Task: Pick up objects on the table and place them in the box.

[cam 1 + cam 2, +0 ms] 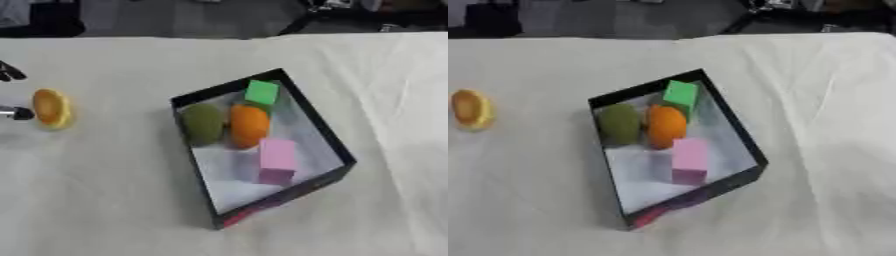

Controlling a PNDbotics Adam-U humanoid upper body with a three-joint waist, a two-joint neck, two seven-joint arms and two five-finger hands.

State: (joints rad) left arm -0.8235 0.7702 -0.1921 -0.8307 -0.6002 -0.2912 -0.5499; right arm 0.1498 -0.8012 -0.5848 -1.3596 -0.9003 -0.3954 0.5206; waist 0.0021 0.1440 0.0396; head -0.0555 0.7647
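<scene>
- Left eye view: black open-topped rectangular box (325,134), sitting askew on white cloth-covered table (114,200).
- Inside box: olive-green rounded fruit-like piece (203,123) touching orange oval fruit-like piece (248,125); bright green cube-like block (262,92) in far corner; pink rectangular block (277,160) nearer the front.
- Well apart from box, near left edge: yellow-orange disc-like piece (52,108), standing on edge, looks like a sliced fruit half.
- Left hand (15,113) barely in frame at far left; dark fingertips above, silver-tipped part just beside the disc. Cannot tell how far open, cannot tell whether touching the disc or holding anything.
- Right hand absent.
- Right eye view: same layout shifted left; disc at left edge, on the table, well away from box. No hand visible here.
- Handling guess: disc likely light, rigid toy plastic, smooth and a bit slippery; not fragile. Best taken by pinching across the two flat faces, since rounded rim could roll or slip out.
- Progress guess: four pieces already boxed, disc the only one left outside.
- Drop spot guess: free floor at near-left corner of box, left of pink block.
</scene>
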